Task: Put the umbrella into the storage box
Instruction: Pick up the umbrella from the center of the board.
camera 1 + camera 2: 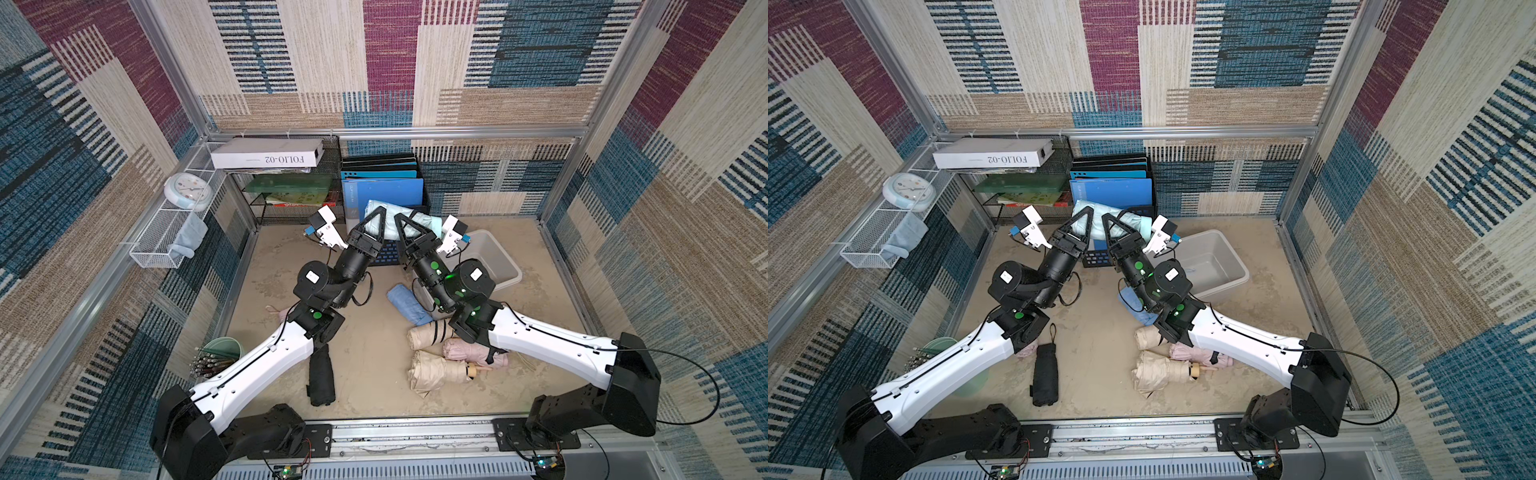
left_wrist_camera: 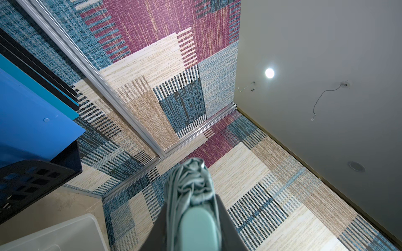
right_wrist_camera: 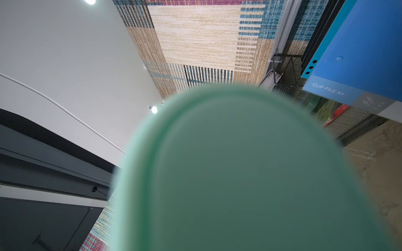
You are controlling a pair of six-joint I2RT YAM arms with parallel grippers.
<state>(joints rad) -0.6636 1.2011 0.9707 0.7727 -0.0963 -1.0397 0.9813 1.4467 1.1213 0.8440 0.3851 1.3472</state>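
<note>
A folded mint-green umbrella (image 1: 388,225) (image 1: 1096,226) hangs level in the air in front of the blue folders. My left gripper (image 1: 379,214) (image 1: 1088,212) is shut on its fabric end, and the bunched canopy (image 2: 191,187) sits between the dark fingers (image 2: 225,217) of this gripper (image 2: 192,208). My right gripper (image 1: 398,219) (image 1: 1105,219) straddles the umbrella close beside the left one. The umbrella's blurred green handle (image 3: 239,173) fills the right wrist view and hides those jaws. The light grey storage box (image 1: 492,253) (image 1: 1208,262) (image 2: 65,232) stands on the floor to the right, below the umbrella.
A black file holder with blue folders (image 1: 382,191) and a mesh shelf of books (image 1: 291,195) stand right behind the grippers. Blue (image 1: 405,303), beige (image 1: 432,334), pink (image 1: 465,349) and black (image 1: 322,374) umbrellas lie on the floor. A green cup of pencils (image 1: 220,353) sits front left.
</note>
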